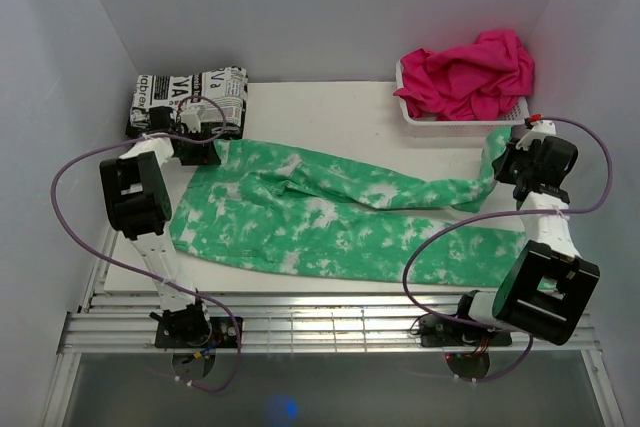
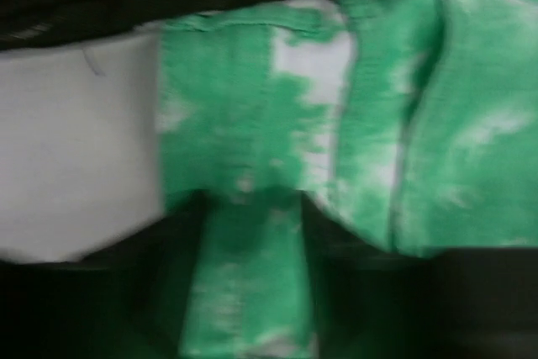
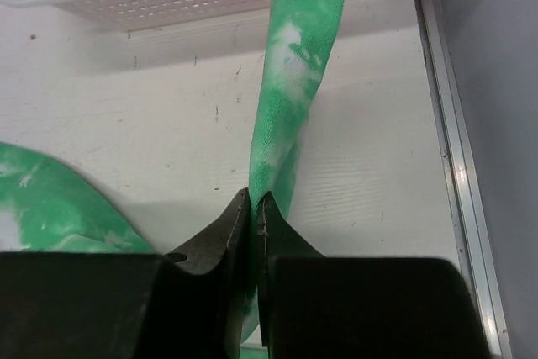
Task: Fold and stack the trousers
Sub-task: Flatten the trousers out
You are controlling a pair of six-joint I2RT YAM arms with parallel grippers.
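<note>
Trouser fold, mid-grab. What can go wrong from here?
1. The right gripper pinches only a thin edge of the trousers, beside the basket. A pull may slip the grip or snag the basket.
2. The left gripper stands open around the cloth, so that end is probably unanchored.
3. The newsprint cloth lies close beside the left gripper and could get caught.

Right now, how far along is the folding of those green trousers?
Barely started. Nothing looks folded: the trousers lie spread across the table. In hand: the right hand pinches one leg end; the left hand stands open over the opposite end. Left: all folding, then stacking.
</note>
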